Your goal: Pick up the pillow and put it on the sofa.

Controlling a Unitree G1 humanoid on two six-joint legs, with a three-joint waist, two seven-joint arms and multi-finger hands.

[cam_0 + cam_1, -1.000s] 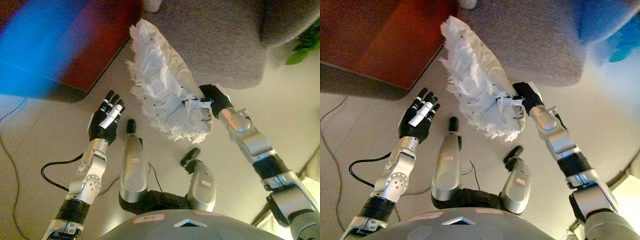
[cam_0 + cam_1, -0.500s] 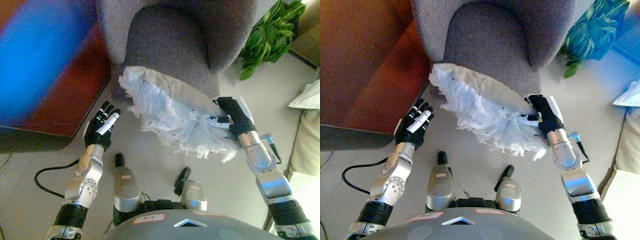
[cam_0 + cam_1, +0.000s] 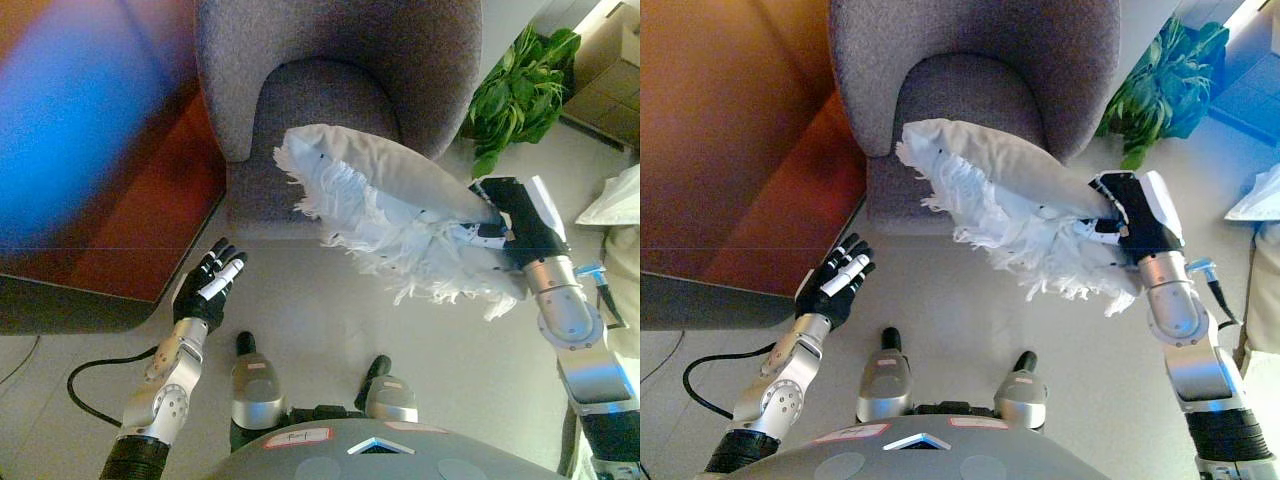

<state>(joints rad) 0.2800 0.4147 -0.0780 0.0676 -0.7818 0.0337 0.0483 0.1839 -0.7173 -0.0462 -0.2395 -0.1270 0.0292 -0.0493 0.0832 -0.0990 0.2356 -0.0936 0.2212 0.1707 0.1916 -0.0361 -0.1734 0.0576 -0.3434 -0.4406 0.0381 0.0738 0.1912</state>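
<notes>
Pillow (image 3: pixel 395 215) is hanging mid-frame just in front of the grey sofa (image 3: pixel 335 90), the right hand (image 3: pixel 515 220) pinching its right end so it is clearing the seat edge, while the left hand (image 3: pixel 207 290) is idling at lower left, fingers spread

This looks like a living room in a home. A soft grey sofa chair (image 3: pixel 340 100) with a round back stands on a pale tiled floor (image 3: pixel 300 300). A green leafy plant (image 3: pixel 515 90) grows just beside it. A dark red-brown wooden cabinet (image 3: pixel 750 170) stands on the other side. A cardboard box (image 3: pixel 605 70) sits behind the plant.
</notes>
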